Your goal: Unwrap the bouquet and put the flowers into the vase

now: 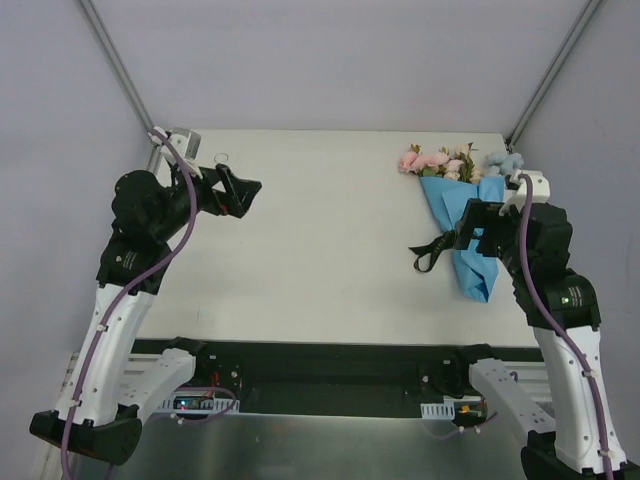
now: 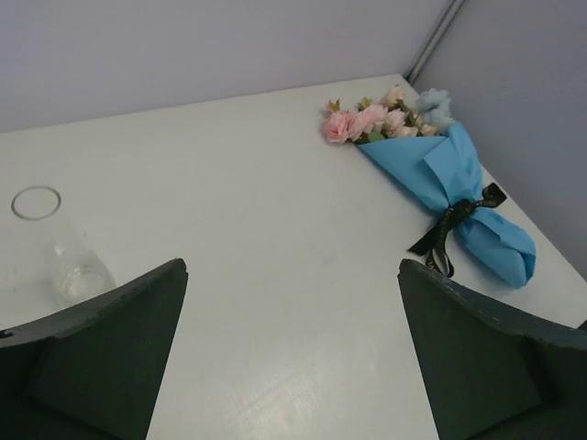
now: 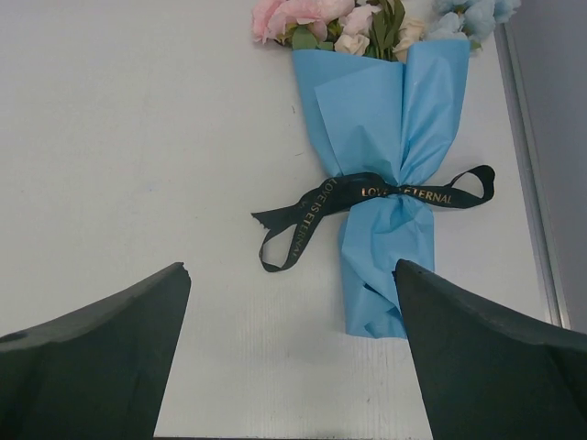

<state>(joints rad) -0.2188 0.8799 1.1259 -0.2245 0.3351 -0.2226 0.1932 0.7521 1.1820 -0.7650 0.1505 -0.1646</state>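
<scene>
Jaws wide on left gripper [image 1: 243, 193] and right gripper [image 3: 292, 268], nothing held. Right hovers above the bouquet [image 3: 376, 137], ribbon [image 3: 367, 191] tied, at bench [image 1: 330, 230] right edge, probably to reach the knot. Vase [image 2: 64, 257] stands far-left.

The left arm [image 1: 120, 320] and the right arm [image 1: 565, 350] share white lower links and black joint housings, each trailed by a purple cable [image 1: 190, 205], with broad matte dark wedge-shaped fingers [image 2: 101, 357], and the right one bears a tiny green dot [image 1: 573, 294], perhaps an indicator light.
</scene>
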